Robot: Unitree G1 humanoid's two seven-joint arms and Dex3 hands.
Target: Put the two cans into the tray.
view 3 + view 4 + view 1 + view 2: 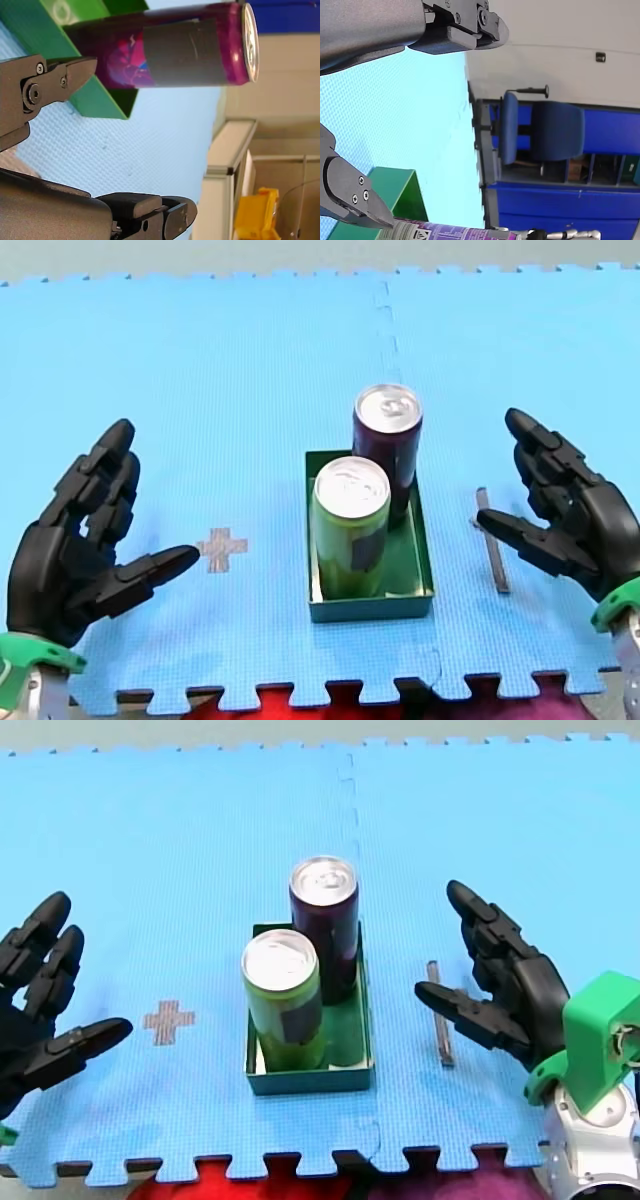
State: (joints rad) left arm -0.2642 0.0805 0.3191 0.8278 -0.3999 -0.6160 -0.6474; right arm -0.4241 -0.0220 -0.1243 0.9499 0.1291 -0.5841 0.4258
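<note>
We see both cans upright in the tray (370, 608), long axes vertical, silver lids up. The green can (350, 530) stands at the near end and the purple can (388, 445) just behind it at the far end; whether the two touch we cannot tell. The tray's long axis runs away from the robot, near the middle of the mat (200, 390). The left hand (85, 540) holds nothing and is uncurled, well left of the tray, thumb towards a grey cross (221, 548). The right hand (565, 515) is likewise empty and uncurled, right of the tray, its thumb over a grey strip (491, 540).
</note>
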